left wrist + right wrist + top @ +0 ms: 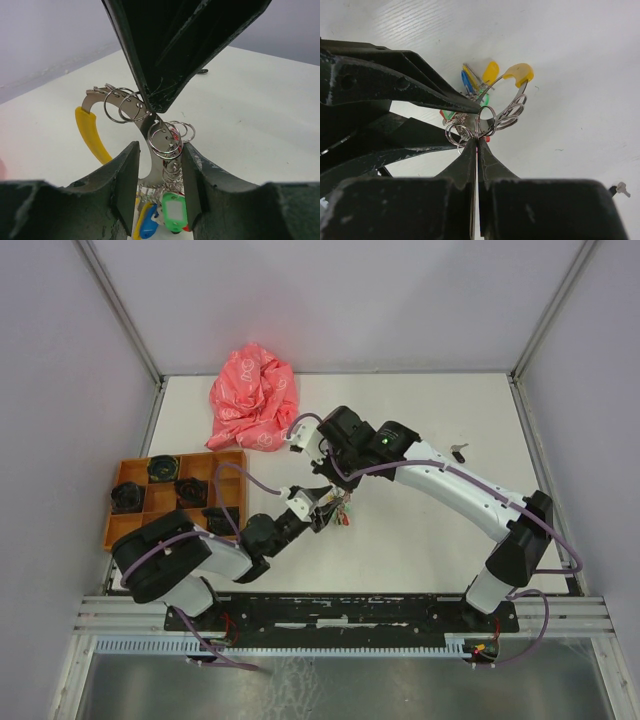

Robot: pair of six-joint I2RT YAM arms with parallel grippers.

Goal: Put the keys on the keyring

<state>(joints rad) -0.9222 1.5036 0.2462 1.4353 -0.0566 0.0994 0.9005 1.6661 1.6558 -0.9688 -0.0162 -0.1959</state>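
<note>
Two grippers meet mid-table. The left gripper (160, 152) straddles the keyring (127, 106) bunch, still open and closing in on it. The right gripper (477, 144) pinches one ring tight, likely to pry it apart. Far right, the black-headed key (458, 451) lies on the table, unthreaded.

We see a black-headed key (459, 450) lying on the counter (420, 410), well apart from the silver keyring cluster (167, 140).
</note>
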